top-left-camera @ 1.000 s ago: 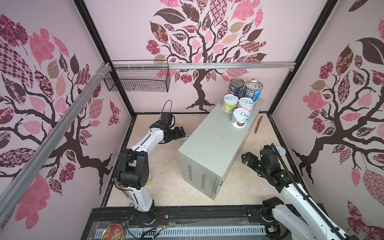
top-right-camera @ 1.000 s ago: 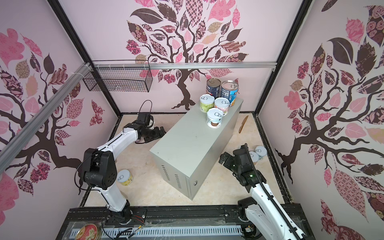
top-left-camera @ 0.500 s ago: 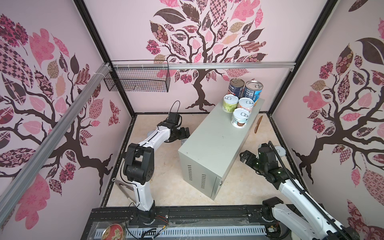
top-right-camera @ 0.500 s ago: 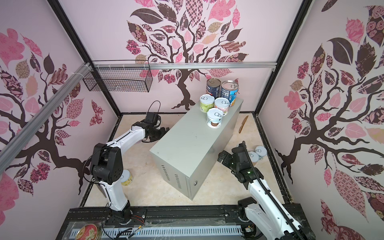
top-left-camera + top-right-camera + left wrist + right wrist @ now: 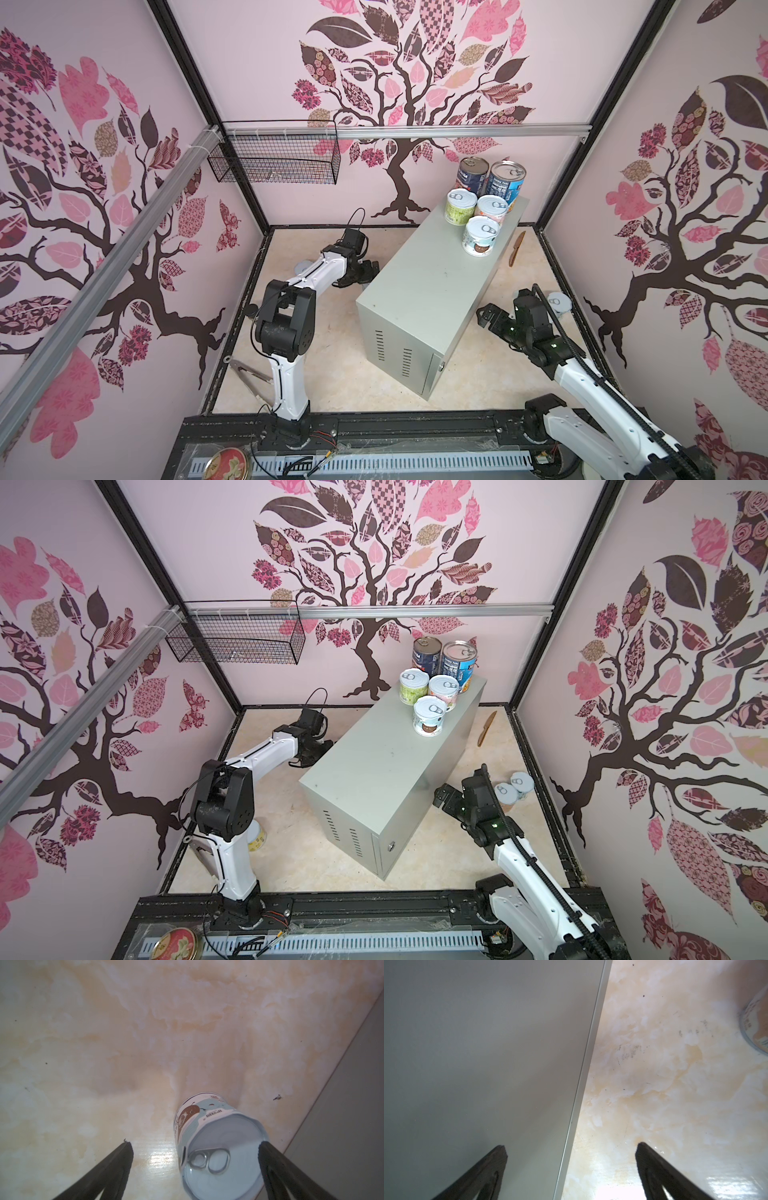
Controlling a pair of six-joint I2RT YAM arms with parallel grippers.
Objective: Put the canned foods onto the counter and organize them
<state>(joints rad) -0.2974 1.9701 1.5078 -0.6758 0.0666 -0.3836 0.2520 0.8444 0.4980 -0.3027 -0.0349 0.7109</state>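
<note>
We are holding our left gripper (image 5: 195, 1145), jaws released, around a pale blue can (image 5: 220, 1147) standing on the floor (image 5: 104, 1043) just beside the grey counter (image 5: 428, 270), where five cans (image 5: 491, 208) are standing at the far end, while our right gripper (image 5: 571, 1146) is hovering, jaws also released, at the counter's other side.

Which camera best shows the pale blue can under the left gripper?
Left wrist: the pale blue can sits close, lid and label clear, between the fingers of the open left gripper. Both top views hide it behind that gripper; the right wrist view misses it.
</note>
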